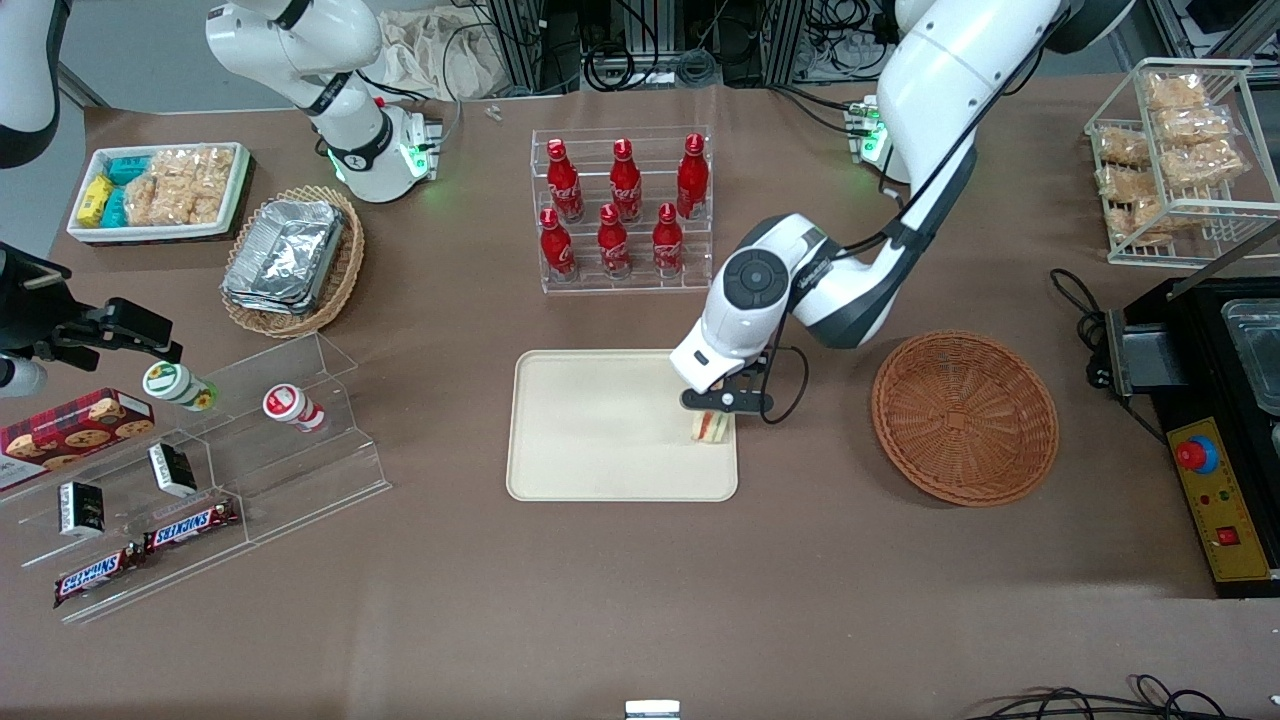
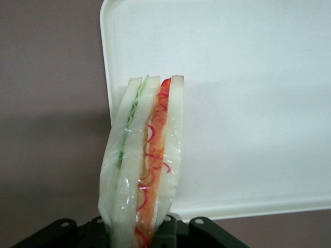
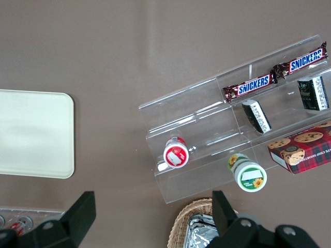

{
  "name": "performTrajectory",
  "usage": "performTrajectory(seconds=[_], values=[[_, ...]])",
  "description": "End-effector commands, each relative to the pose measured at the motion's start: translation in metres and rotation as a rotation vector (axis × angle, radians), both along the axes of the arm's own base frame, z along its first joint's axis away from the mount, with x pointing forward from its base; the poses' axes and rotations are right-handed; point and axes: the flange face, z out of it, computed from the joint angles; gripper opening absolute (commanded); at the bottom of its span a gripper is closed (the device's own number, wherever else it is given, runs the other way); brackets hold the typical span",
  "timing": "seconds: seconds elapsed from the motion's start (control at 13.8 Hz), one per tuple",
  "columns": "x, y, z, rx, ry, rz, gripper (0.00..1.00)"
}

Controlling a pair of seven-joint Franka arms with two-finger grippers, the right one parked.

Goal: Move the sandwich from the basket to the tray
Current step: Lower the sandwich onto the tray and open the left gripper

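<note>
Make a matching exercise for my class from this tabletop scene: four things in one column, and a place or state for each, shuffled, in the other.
Things
1. sandwich
2. basket
3. tray
4. red bottles

Places or states
A. standing in a clear tiered rack
B. held in the gripper, over the tray's edge
C. woven, nothing in it, toward the working arm's end
D. cream, flat, nearer the front camera than the bottle rack

Pairs: 1-B, 2-C, 3-D, 4-A
</note>
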Motion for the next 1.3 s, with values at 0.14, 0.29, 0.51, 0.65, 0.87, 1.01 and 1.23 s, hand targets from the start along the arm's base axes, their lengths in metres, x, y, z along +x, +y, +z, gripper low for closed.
performTrajectory(seconds=[0.14,0.29,0.51,0.65,0.87,1.01,1.23], values=[[0.015,-0.016,-0.023,0.028,-0.032,0.047,0.55],[0.015,-0.022,-0.03,0.066,-0.079,0.047,1.0],[0.017,-0.021,-0.011,0.066,-0.097,0.115,1.0],[0.024,-0.017,0.031,0.042,-0.137,0.167,1.0],[0.027,0.008,0.107,0.087,-0.148,0.188,1.0],[0.017,0.021,0.148,0.112,-0.112,0.151,1.0],[0.033,0.093,0.205,0.094,-0.042,0.117,1.0]])
